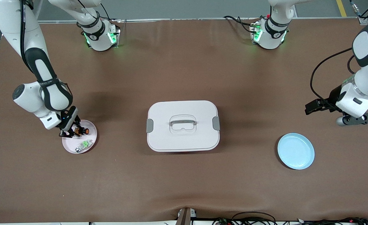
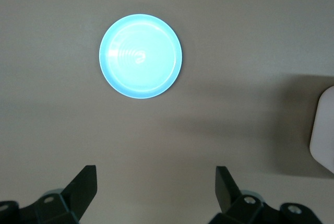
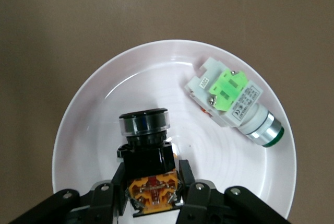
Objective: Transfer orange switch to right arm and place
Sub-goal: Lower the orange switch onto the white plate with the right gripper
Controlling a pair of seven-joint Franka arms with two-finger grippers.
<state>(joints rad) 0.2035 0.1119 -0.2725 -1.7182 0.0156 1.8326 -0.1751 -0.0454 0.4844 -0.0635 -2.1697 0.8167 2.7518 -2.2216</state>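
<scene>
We see the right gripper (image 1: 73,132) low over the pink plate (image 1: 91,144), which sits on the bench (image 1: 184,187) near the edge at the right arm's end. In the right wrist view its fingers (image 3: 189,178) are clenched on the orange switch (image 3: 148,169), pressing either side of the black body just above the orange block. The switch sits inside the plate; we cannot tell whether it rests on the plate or is lifted just clear of it. In the front view the orange switch (image 1: 81,131) shows on the part of the plate farther from the front camera.

Beside it in the same plate lies the green-and-white part (image 3: 235,101), on its side and apart from the switch; it is the nearer of the two to the front camera.

A white lidded box (image 1: 183,125) with grey latches and a grey handle stands in the middle of the bench.

The left arm waits near the edge at its own end of the bench. Its left gripper (image 1: 315,107) hangs in the air, fingers (image 2: 83,187) released and spread wide, grasping nothing. The blue plate (image 1: 296,151) lies below it, nearer the front camera, and holds nothing.
</scene>
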